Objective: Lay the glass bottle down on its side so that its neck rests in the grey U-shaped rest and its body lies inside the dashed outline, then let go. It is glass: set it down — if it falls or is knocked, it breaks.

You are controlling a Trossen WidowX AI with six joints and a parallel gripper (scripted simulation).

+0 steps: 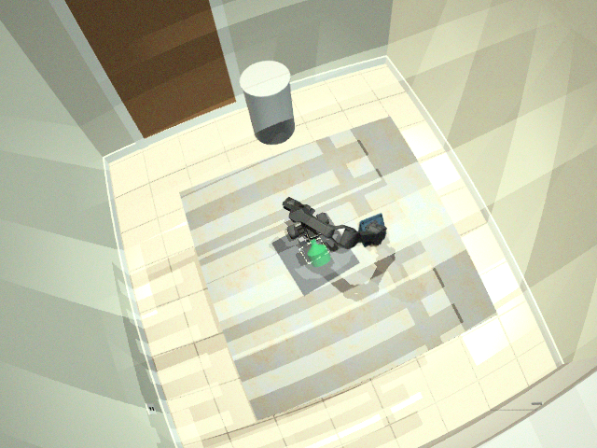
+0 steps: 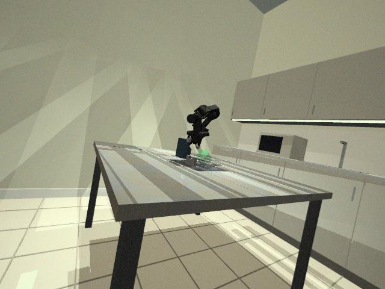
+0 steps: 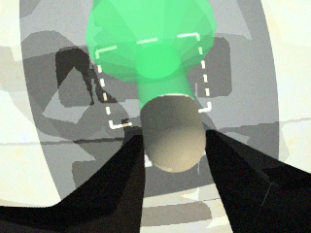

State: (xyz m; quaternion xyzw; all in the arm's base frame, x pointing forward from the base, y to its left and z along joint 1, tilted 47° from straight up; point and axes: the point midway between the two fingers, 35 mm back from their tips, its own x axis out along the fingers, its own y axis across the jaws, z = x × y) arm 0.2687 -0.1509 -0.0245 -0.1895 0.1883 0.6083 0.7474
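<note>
We see the jaws clamped on the glass bottle's neck [image 3: 162, 92]; the laying-down is in hand, and we should next lower the body gently within the dashed outline [image 1: 303, 257] [image 3: 105, 92].

The green bottle [image 1: 319, 254] overlaps the dashed outline [image 1: 302, 256] from above.

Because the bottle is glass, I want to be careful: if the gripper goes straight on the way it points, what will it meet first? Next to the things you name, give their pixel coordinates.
Probably the dark grey mat [image 1: 304, 284] [image 2: 217, 168], below the held bottle's neck [image 3: 162, 89]; depth is unclear, and the green body [image 1: 318, 255] [image 2: 204, 156] [image 3: 151, 24] may touch first.
</note>
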